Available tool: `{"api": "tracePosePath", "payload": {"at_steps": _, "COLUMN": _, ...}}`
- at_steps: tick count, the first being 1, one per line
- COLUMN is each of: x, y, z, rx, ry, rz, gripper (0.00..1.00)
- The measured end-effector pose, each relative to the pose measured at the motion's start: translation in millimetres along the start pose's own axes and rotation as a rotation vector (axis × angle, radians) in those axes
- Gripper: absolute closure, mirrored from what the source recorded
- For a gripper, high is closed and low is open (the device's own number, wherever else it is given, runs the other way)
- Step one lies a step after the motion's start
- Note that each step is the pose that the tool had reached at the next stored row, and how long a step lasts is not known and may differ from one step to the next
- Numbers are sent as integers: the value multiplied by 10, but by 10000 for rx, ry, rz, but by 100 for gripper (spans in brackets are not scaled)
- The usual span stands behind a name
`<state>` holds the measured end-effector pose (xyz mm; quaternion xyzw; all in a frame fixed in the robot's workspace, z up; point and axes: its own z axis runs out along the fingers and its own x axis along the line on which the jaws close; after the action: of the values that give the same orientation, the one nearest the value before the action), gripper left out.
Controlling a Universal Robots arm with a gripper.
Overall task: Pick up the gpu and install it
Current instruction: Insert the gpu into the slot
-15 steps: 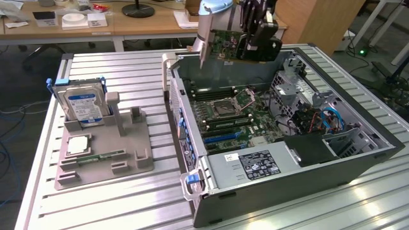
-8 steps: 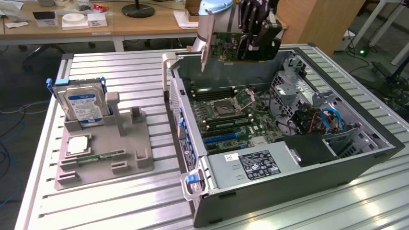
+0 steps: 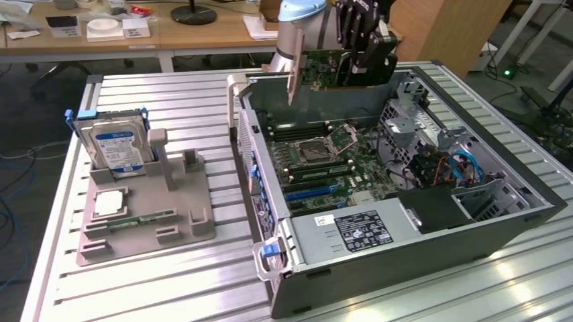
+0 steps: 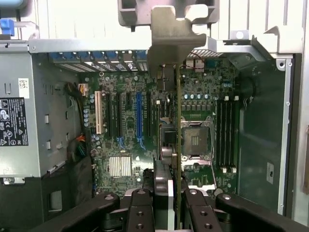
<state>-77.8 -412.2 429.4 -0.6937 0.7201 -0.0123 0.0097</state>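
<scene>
The gpu (image 3: pixel 324 67) is a green card with a silver bracket (image 3: pixel 292 77) at one end, and it hangs above the far end of the open computer case (image 3: pixel 403 255). My gripper (image 3: pixel 356 62) is shut on its upper edge. In the wrist view the gpu (image 4: pixel 178 125) appears edge-on, its bracket (image 4: pixel 171 41) farthest from the camera. The black fingers (image 4: pixel 140 208) clamp it from both sides, with the gripper (image 4: pixel 169 200) centred on the card. Below lies the motherboard (image 4: pixel 125 121) with a blue expansion slot (image 4: pixel 139 116), and the card is well clear of it.
A grey fixture (image 3: pixel 170 231) at the exterior view's left holds a hard drive with a blue label (image 3: pixel 115 144), a memory stick (image 3: pixel 139 219) and a processor (image 3: pixel 107 203). Inside the case are the power supply (image 3: pixel 353 231), a CPU socket (image 3: pixel 324 144) and cables (image 3: pixel 461 168).
</scene>
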Motion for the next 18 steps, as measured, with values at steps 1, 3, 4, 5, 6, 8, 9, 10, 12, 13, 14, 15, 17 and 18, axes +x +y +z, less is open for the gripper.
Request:
{"api": "tracePosePath", "payload": {"at_steps": 1, "x": 0, "y": 0, "z": 0, "rx": 0, "ry": 0, "rz": -1, "gripper": 72}}
{"api": "tracePosePath", "payload": {"at_steps": 3, "x": 0, "y": 1, "z": 0, "rx": 1, "ry": -1, "rz": 0, "gripper": 72}}
{"api": "tracePosePath", "payload": {"at_steps": 4, "x": 0, "y": 1, "z": 1, "rx": 1, "ry": -1, "rz": 0, "gripper": 72}}
{"api": "tracePosePath", "payload": {"at_steps": 5, "x": 0, "y": 1, "z": 0, "rx": 1, "ry": -1, "rz": 1, "gripper": 72}}
{"api": "tracePosePath", "payload": {"at_steps": 6, "x": 0, "y": 1, "z": 1, "rx": 1, "ry": -1, "rz": 1, "gripper": 72}}
{"api": "tracePosePath", "payload": {"at_steps": 8, "x": 0, "y": 1, "z": 4, "rx": 2, "ry": -3, "rz": 0, "gripper": 72}}
{"api": "tracePosePath", "payload": {"at_steps": 9, "x": 0, "y": 1, "z": 8, "rx": 3, "ry": -3, "rz": 1, "gripper": 72}}
{"api": "tracePosePath", "payload": {"at_steps": 10, "x": 0, "y": 1, "z": 13, "rx": 2, "ry": -2, "rz": 1, "gripper": 72}}
{"api": "tracePosePath", "payload": {"at_steps": 12, "x": 0, "y": 1, "z": 21, "rx": 2, "ry": -2, "rz": 1, "gripper": 72}}
{"api": "tracePosePath", "payload": {"at_steps": 13, "x": 0, "y": 2, "z": 25, "rx": 1, "ry": -1, "rz": 1, "gripper": 72}}
{"api": "tracePosePath", "payload": {"at_steps": 14, "x": 0, "y": 2, "z": 30, "rx": 1, "ry": -1, "rz": 0, "gripper": 72}}
{"api": "tracePosePath", "payload": {"at_steps": 15, "x": 0, "y": 2, "z": 34, "rx": 1, "ry": -1, "rz": 1, "gripper": 72}}
{"api": "tracePosePath", "payload": {"at_steps": 17, "x": 0, "y": 2, "z": 45, "rx": 1, "ry": -1, "rz": 1, "gripper": 72}}
{"api": "tracePosePath", "payload": {"at_steps": 18, "x": 0, "y": 3, "z": 59, "rx": 1, "ry": -1, "rz": 1, "gripper": 72}}
